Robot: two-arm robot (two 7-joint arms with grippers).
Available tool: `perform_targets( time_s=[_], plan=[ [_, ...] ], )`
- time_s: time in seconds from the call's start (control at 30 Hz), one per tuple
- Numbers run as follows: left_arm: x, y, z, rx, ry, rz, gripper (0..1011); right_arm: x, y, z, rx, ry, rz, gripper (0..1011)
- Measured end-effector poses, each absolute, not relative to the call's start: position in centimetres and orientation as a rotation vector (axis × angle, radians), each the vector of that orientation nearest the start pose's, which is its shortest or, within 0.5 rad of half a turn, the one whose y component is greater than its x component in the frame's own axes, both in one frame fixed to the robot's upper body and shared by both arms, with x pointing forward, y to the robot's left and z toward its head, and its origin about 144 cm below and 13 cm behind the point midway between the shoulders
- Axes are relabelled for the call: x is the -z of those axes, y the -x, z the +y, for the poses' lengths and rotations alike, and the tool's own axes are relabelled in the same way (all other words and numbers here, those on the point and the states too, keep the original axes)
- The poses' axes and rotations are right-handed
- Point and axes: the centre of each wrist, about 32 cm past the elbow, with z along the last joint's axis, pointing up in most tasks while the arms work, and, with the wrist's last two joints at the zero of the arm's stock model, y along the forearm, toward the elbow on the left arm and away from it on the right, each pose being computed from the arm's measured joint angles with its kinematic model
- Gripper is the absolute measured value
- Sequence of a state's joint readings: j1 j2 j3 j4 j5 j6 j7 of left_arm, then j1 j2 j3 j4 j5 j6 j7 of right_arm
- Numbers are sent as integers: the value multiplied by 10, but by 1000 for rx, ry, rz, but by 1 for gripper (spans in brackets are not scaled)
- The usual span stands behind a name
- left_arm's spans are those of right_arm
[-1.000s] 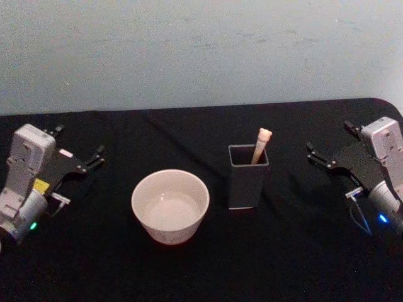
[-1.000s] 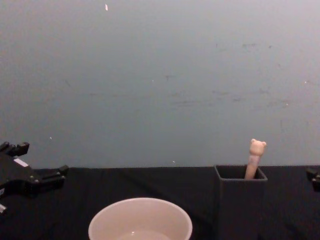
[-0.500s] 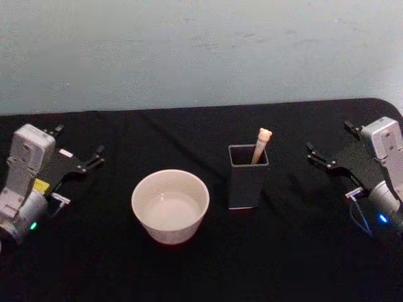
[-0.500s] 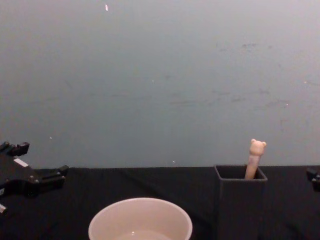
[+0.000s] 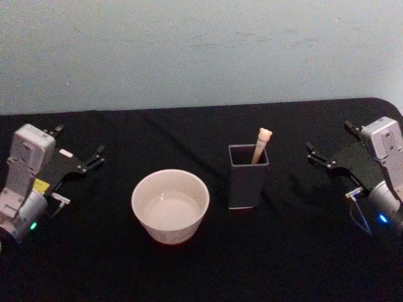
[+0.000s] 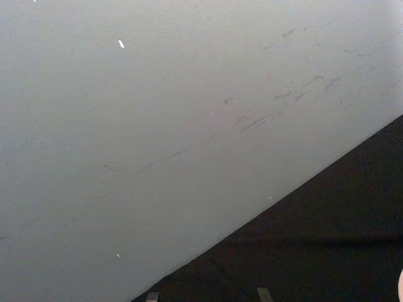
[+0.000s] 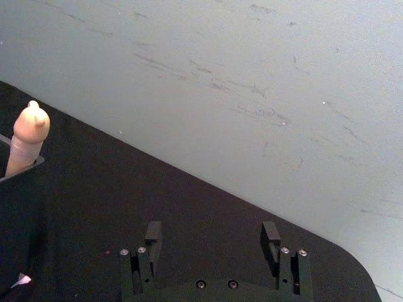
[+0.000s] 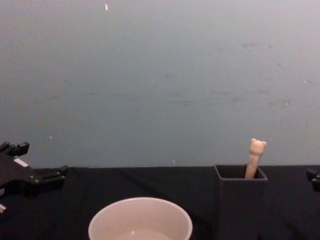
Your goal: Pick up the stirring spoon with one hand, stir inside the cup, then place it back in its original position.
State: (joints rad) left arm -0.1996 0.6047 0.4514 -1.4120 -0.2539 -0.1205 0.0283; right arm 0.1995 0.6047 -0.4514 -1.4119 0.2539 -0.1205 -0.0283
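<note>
While upright in holder (image 5: 247,185), stirring spoon (image 5: 261,142) apart from left claw (image 5: 80,139) and right claw (image 5: 329,136), both released.

The cloth (image 5: 283,251) on the table was black, matt and faintly creased. The cup (image 5: 170,206) looked like smooth cream ceramic with a soft sheen, the holder (image 5: 247,184) like dull grey plastic (no shine at all). The stirring spoon (image 5: 261,143) had a smooth matt beige handle. The wall (image 5: 189,50) was scuffed paint. The right gripper (image 5: 329,136) was matt black with bright screws.
</note>
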Motion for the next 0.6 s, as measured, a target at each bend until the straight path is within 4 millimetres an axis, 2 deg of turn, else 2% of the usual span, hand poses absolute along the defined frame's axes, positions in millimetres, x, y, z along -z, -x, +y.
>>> perform_targets(
  time_s=[0.6],
  plan=[
    [-1140,-489,310,-1248,-305,-285,1001,-1140,-489,-310,1248,305,-285,1002]
  ],
)
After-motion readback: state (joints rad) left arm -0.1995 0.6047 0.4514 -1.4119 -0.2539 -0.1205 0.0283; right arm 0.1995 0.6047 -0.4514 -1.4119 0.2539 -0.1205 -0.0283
